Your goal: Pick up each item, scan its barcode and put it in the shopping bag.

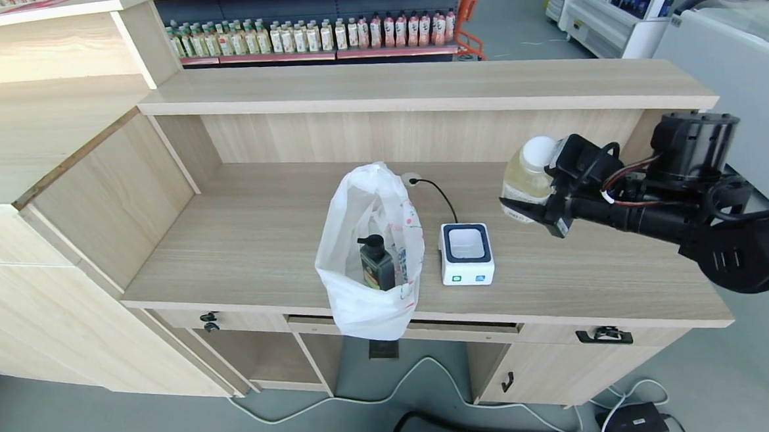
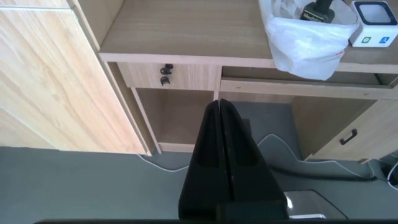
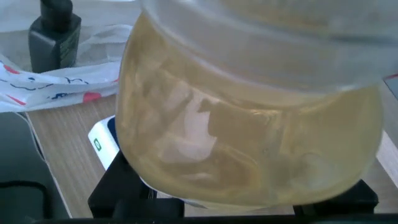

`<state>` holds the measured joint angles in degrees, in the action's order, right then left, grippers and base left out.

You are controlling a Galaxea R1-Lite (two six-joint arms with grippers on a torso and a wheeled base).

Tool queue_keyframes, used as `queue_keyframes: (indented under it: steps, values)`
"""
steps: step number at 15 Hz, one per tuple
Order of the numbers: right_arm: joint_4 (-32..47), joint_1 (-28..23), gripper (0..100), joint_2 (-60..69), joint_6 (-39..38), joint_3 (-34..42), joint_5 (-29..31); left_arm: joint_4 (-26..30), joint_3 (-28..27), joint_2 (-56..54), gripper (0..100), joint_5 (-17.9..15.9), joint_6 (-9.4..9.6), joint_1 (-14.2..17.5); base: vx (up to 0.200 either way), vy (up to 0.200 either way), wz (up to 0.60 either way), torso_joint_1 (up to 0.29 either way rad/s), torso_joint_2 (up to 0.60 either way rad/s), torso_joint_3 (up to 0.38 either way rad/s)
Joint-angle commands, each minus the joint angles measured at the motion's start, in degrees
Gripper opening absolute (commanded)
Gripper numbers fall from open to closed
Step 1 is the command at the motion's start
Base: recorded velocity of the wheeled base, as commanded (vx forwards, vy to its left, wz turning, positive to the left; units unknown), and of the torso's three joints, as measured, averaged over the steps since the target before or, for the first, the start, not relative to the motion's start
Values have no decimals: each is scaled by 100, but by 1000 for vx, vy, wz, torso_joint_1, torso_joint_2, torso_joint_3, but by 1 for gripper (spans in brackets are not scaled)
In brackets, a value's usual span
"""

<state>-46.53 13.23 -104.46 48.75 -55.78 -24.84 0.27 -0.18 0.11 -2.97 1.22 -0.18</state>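
We find the scene bright and evenly lit from above, with soft shadows only: a faint shade under the shelf point(image 1: 417, 86) at 12 o'clock and darker hollows beneath the counter point(image 1: 260, 235). The white bag point(image 1: 364, 197) is close to washed out. In the head view straight edges bow toward 9 and 3 o'clock. In the right wrist view the jar point(image 3: 249, 124) is so near that it blurs, with pale glare banding its glass.
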Motion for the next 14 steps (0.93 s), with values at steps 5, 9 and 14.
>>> queue_keyframes:
  steps: [5, 9, 14]
  values:
    - [-981, -330, 0, -1024, 214, -38, -864, 0, 1, -2, 0, -1, 1, 1, 0, 0, 0, 0, 0, 0]
    - [-1042, -294, 0, -1217, 732, -152, -1181, 0, 1, -2, 0, -1, 1, 1, 0, 0, 0, 0, 0, 0]
    - [-1060, -312, 0, -1437, 1110, -398, -1471, 0, 1, -2, 0, -1, 1, 1, 0, 0, 0, 0, 0, 0]
